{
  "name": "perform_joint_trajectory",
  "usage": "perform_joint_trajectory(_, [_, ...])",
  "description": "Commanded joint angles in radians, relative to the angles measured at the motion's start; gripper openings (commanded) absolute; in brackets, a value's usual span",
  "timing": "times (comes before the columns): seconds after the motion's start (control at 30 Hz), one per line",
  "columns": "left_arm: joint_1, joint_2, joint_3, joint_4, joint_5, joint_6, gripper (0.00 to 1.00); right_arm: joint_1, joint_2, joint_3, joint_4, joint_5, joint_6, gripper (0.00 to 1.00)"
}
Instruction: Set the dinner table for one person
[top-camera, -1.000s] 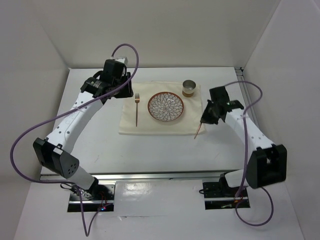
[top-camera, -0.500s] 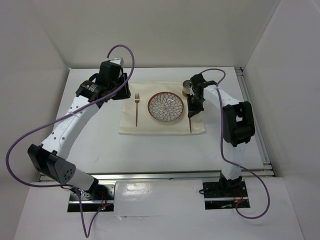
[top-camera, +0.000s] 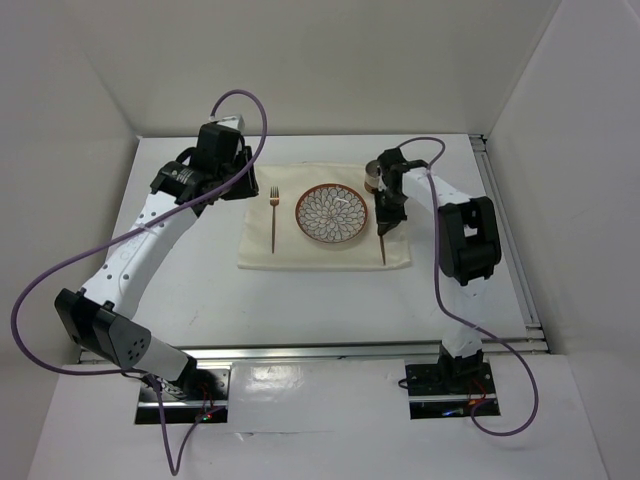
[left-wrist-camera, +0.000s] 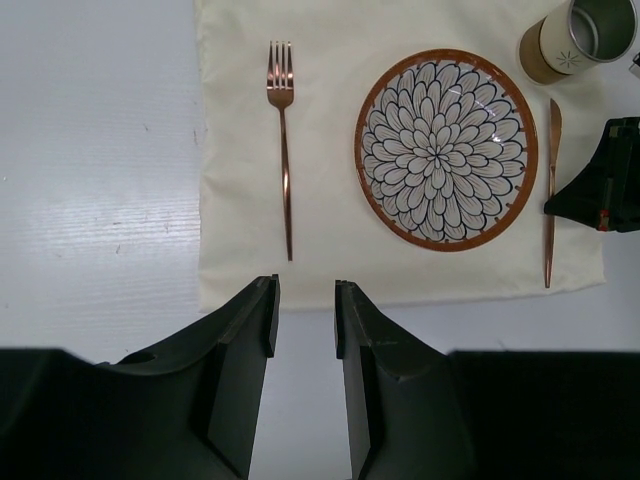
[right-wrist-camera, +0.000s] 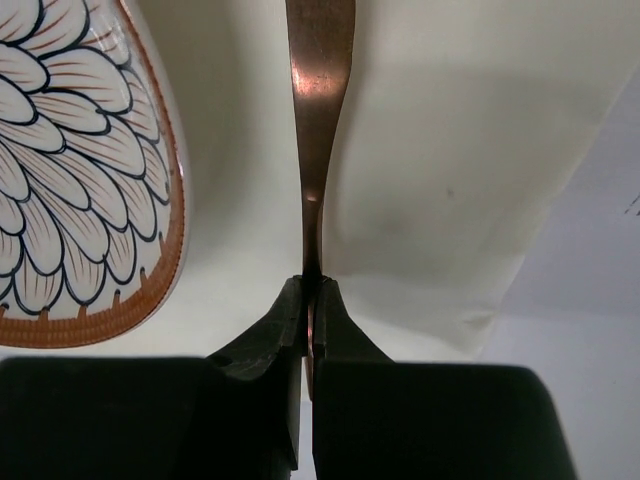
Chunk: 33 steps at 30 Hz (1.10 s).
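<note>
A cream cloth mat (top-camera: 300, 250) lies mid-table on the white dinner table (top-camera: 200, 290). On the mat are a floral plate with an orange rim (top-camera: 331, 214), a copper fork (top-camera: 272, 218) to its left and a metal cup (top-camera: 376, 177) at the far right corner. My right gripper (top-camera: 385, 215) is shut on a copper knife (top-camera: 382, 242), low over the mat just right of the plate. In the right wrist view the gripper (right-wrist-camera: 311, 290) pinches the knife (right-wrist-camera: 318, 100) beside the plate (right-wrist-camera: 80, 170). My left gripper (top-camera: 240, 185) is open and empty above the mat's left side; it also shows in the left wrist view (left-wrist-camera: 303, 300).
The left wrist view shows the fork (left-wrist-camera: 283, 150), plate (left-wrist-camera: 446, 150), cup (left-wrist-camera: 575, 40) and knife (left-wrist-camera: 550, 190) on the mat (left-wrist-camera: 330, 250). Aluminium rails run along the table's right edge (top-camera: 505, 230) and front edge (top-camera: 330, 350). White walls enclose the table.
My right arm has swung left from beside the mat, carrying the knife to the plate's right side and turning it parallel to the fork. The left arm shifted slightly.
</note>
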Motion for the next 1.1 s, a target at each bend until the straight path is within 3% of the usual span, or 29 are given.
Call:
perform_joint_trajectory(0.0, [0.005,-0.028,0.001,0.026,-0.014,0.011,0.46,-0.024,0.001,0.045,0.007,0.030,0.023,0.00])
perform_joint_trajectory(0.33, [0.005,-0.010,0.010,0.017,-0.005,0.011,0.46,-0.035,0.061,0.085,0.040,0.026,0.074,0.00])
perform_joint_trajectory(0.43, [0.005,-0.010,0.010,0.008,-0.014,0.011,0.46,-0.035,0.061,0.085,0.063,0.026,0.092,0.06])
perform_joint_trajectory(0.47, [0.005,-0.010,0.010,0.008,-0.014,0.011,0.46,-0.035,0.061,0.085,0.063,0.026,0.106,0.15])
perform_joint_trajectory(0.57, [0.005,-0.019,0.010,-0.003,-0.014,0.011,0.46,-0.035,0.060,0.095,0.063,0.026,0.117,0.27])
perform_joint_trajectory(0.6, [0.005,-0.019,0.010,-0.003,-0.014,0.011,0.46,-0.035,0.050,0.095,0.063,0.026,0.117,0.49])
perform_joint_trajectory(0.73, [0.005,-0.028,-0.002,-0.003,-0.014,0.011,0.46,-0.035,-0.022,0.095,0.045,0.046,0.126,0.74])
perform_joint_trajectory(0.93, [0.005,-0.037,-0.002,-0.012,-0.005,0.011,0.45,-0.056,-0.193,0.146,-0.010,0.151,0.201,0.89])
perform_joint_trajectory(1.07, [0.005,-0.048,-0.002,-0.012,-0.035,0.020,0.45,-0.119,-0.339,0.073,-0.030,0.244,0.247,0.97])
